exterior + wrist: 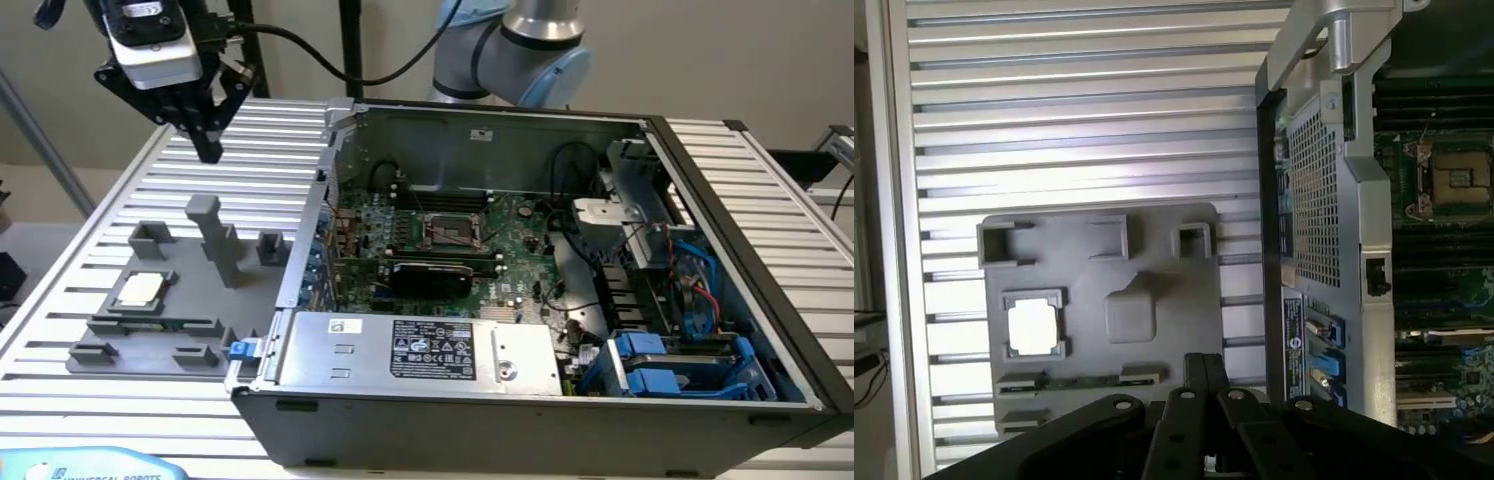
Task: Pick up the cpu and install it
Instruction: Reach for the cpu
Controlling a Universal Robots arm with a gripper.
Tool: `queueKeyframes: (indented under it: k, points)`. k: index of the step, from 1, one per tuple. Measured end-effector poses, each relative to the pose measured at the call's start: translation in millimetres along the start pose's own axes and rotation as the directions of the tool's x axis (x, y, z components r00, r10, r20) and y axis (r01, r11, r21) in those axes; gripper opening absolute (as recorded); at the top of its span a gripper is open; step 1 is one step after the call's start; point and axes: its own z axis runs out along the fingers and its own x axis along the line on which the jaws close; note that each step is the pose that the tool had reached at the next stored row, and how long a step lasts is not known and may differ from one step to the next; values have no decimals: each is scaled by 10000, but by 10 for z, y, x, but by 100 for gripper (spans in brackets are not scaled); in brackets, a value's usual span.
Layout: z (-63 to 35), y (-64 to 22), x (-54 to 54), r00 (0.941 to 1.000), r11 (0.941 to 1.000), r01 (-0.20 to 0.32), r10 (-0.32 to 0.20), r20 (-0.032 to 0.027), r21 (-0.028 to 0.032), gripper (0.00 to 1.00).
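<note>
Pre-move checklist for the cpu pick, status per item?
1. The cpu sits flat in its grey fixture, top uncovered: ok.
2. The gripper carries nothing: ok.
3. Jaws open for a pick: not ok, shut.
4. Centred over the cpu: not ok, it hangs high above the table, off to one side.
5. The case is open, motherboard exposed: ok.
6. The socket latch open: cannot tell.

Open PC case (534,425) nr grey fixture (147,340)

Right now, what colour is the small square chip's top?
Shiny silver; the small flat square cpu shows best in the wrist view.
</note>
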Motion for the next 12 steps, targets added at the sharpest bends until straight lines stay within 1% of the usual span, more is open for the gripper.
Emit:
queueKeyframes:
  k: [12]
  points:
    - [69,-43,548,10000,10000,1,-1,0,0,11]
